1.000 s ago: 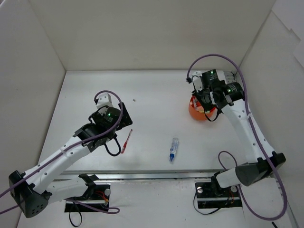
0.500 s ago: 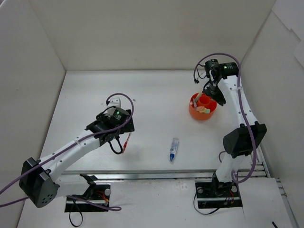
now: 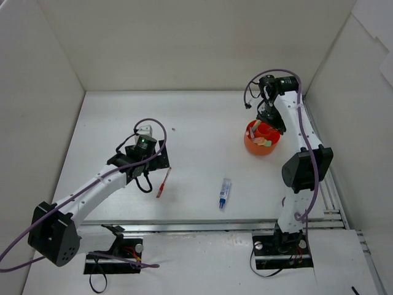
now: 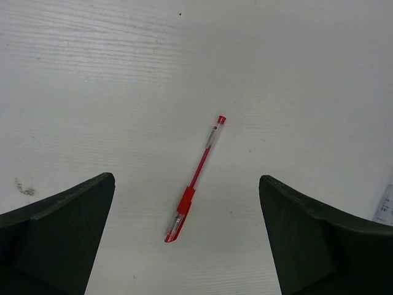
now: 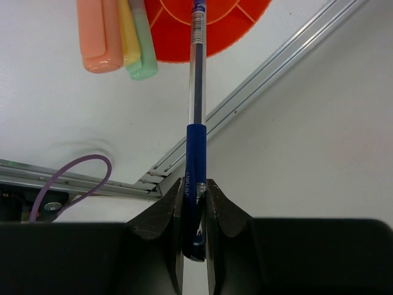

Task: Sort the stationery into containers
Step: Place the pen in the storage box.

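A red pen (image 4: 196,178) lies flat on the white table, also visible in the top view as the red pen (image 3: 163,182). My left gripper (image 4: 186,179) hovers above it, open wide, with a finger on either side (image 3: 157,161). My right gripper (image 5: 194,184) is shut on the capped end of a blue pen (image 5: 196,80), whose far end reaches into the orange cup (image 5: 215,37). Orange, yellow and green markers (image 5: 120,37) stick out of that cup. In the top view the right gripper (image 3: 271,118) sits over the cup (image 3: 261,140).
A short clear marker with a blue cap (image 3: 225,193) lies on the table between the two arms, also at the right edge of the left wrist view (image 4: 385,206). White walls enclose the table. A metal rail (image 3: 245,221) runs along the near edge.
The right arm has folded upward, its elbow swinging in from the lower right to stand near the cup, with the gripper staying over the cup. The left gripper shifted slightly by the red pen.
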Controlling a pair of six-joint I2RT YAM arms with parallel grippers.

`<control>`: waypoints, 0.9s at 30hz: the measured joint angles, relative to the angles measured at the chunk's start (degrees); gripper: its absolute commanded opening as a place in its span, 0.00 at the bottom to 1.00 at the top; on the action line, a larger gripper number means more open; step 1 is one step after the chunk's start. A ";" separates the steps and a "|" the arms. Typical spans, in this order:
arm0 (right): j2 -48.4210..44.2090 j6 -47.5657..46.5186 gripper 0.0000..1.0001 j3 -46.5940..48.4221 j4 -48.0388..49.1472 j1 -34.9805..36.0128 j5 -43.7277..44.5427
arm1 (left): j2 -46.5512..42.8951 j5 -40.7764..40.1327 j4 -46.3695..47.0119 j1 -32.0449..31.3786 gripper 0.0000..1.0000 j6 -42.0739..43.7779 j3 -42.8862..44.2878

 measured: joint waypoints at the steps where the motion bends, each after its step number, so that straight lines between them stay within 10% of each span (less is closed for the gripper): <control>1: 0.31 -0.28 0.00 0.02 0.00 0.00 -0.33 | 0.35 0.68 0.17 0.52 1.00 0.22 0.00; 9: 5.27 -1.03 0.01 2.60 -0.33 0.00 -1.29 | 3.78 4.44 1.07 1.97 1.00 1.77 0.00; 15: 8.35 -0.63 0.31 3.74 -0.09 0.00 -1.36 | 5.07 5.35 0.94 1.97 1.00 2.51 0.00; 18: 8.15 -0.57 0.65 3.80 0.24 0.00 -1.33 | 5.07 5.55 0.94 1.97 1.00 2.56 0.00; 19: 8.07 -0.42 0.97 3.78 0.52 0.00 -1.31 | 5.09 5.57 0.94 1.97 1.00 2.56 0.00; 27: 2.75 -0.74 0.98 1.33 6.19 0.94 0.57 | 5.09 6.34 0.94 1.97 1.00 2.56 0.00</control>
